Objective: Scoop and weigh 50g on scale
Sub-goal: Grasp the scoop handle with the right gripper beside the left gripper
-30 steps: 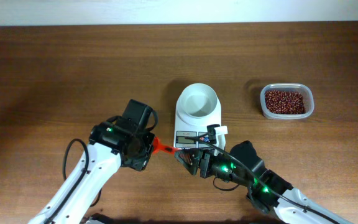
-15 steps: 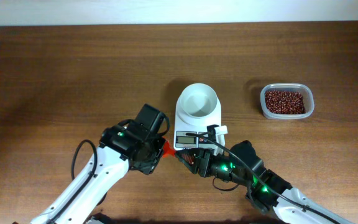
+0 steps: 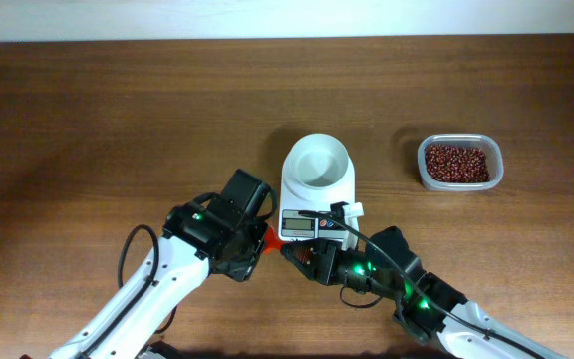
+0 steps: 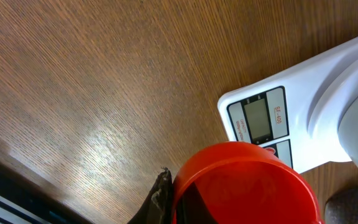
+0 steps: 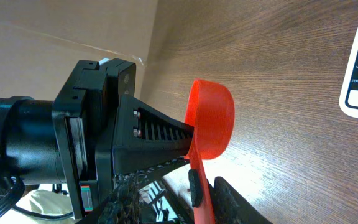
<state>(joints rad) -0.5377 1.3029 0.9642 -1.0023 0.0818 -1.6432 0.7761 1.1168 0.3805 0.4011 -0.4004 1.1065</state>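
A: L gripper (image 3: pixel 255 242), status?

B: Clenched. The red scoop (image 3: pixel 269 239) is pinched betw. its ribbed black fingers (image 5: pixel 160 132), approx. where the cup meets the handle. The cup is turned on edge above the table (image 3: pixel 118 120).

A: R gripper (image 3: pixel 297 255)?

B: Jaws are seen partly apart. The scoop handle is run down betw. them, and one dark finger (image 5: pixel 241 202) is seen just beside it. Whether the handle is actually gripped can't be told.

A: Scale?

B: The scale (image 3: pixel 317 194) is set mid-table, just beyond both grippers, w/ its display end nearest the scoop. A white bowl (image 3: pixel 317 162) is carried on it, seen empty.

A: Beans?

B: The beans (image 3: pixel 456 163) are held in a clear tub (image 3: pixel 497 172), right of the scale and well apart from both grippers.
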